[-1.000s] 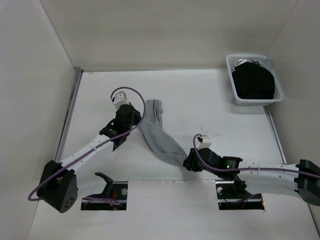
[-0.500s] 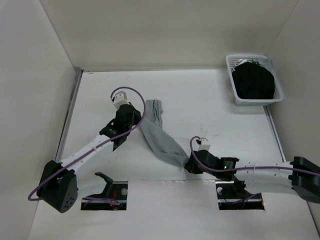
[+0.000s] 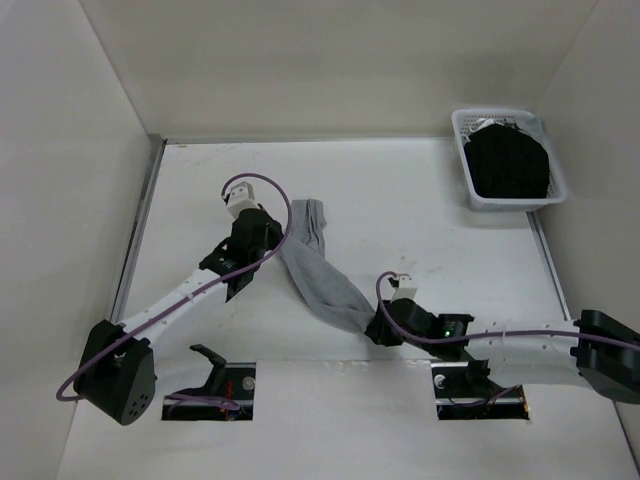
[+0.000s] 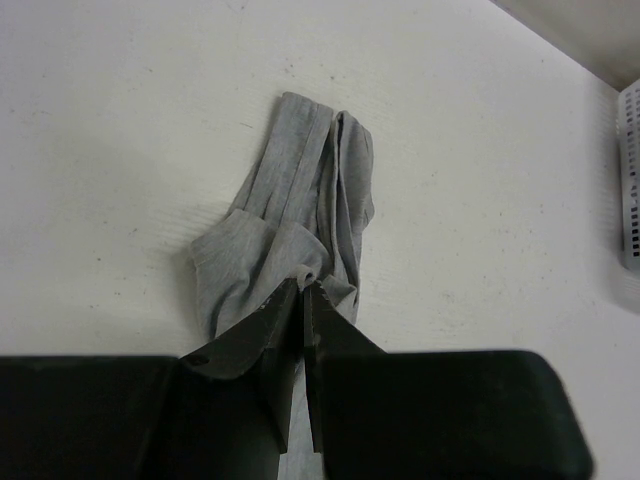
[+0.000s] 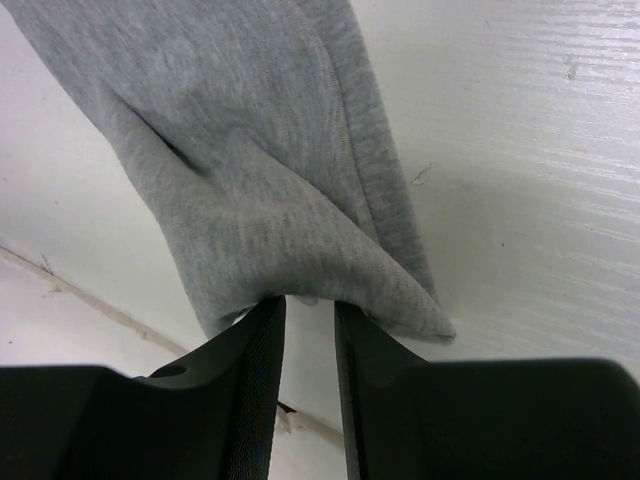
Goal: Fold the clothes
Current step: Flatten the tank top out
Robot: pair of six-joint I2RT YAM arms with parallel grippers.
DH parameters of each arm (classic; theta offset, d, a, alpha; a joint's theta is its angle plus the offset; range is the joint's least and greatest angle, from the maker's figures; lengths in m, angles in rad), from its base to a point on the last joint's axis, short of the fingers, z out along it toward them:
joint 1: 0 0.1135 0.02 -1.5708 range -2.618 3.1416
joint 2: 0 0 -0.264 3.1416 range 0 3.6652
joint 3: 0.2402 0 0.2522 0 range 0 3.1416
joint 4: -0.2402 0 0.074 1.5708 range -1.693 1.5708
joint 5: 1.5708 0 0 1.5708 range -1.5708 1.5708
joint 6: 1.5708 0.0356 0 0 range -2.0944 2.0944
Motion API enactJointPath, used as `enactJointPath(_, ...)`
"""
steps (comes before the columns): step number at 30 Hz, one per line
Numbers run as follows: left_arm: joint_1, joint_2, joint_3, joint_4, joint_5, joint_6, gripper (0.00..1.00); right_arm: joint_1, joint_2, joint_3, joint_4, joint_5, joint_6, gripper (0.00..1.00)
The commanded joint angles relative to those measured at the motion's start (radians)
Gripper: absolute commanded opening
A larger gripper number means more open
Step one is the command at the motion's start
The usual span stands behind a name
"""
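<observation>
Grey top [image 3: 318, 275] lay roped up on the tabletop [image 3: 430, 200], with a tool at each end.
My left tool [image 4: 303, 290] was clamped together on a pinch of cloth near the far end. My right tool [image 5: 308, 305] stood slightly apart at the near corner, cloth in its gap. I judged the top light, soft and limp, likely to sag and twist, so best held at hem corners or shoulder seams and spread flat before folding.
</observation>
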Motion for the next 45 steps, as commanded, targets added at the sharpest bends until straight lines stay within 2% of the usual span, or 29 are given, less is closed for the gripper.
enactJointPath(1, 0.002, 0.001, 0.026, 0.052, 0.004, -0.005, 0.06, -0.006, 0.024, 0.038, 0.083, 0.013, -0.020, 0.30)
enactJointPath(13, 0.000, -0.004, 0.012, 0.052, 0.004, -0.007, 0.06, -0.009, 0.015, 0.057, 0.089, 0.033, -0.039, 0.25)
enactJointPath(20, 0.005, -0.021, 0.011, 0.051, 0.001, -0.007, 0.06, -0.016, 0.012, 0.058, 0.072, 0.033, -0.028, 0.05)
enactJointPath(24, 0.015, -0.077, 0.017, 0.040, -0.011, -0.014, 0.05, -0.021, -0.105, 0.119, 0.023, 0.033, -0.057, 0.00)
enactJointPath(29, 0.025, -0.255, 0.113, -0.009, -0.051, -0.031, 0.04, -0.059, -0.304, 0.387, -0.126, 0.091, -0.206, 0.00)
enactJointPath(33, 0.003, -0.384, 0.257, -0.023, -0.112, -0.013, 0.04, -0.078, -0.331, 0.637, -0.147, 0.189, -0.321, 0.00)
enactJointPath(39, -0.027, -0.423, 0.546, 0.004, -0.169, 0.103, 0.03, -0.035, -0.239, 1.056, -0.120, 0.257, -0.535, 0.00)
enactJointPath(45, -0.037, -0.352, 0.831, 0.032, -0.180, 0.234, 0.03, 0.161, -0.118, 1.475, -0.100, 0.410, -0.824, 0.00)
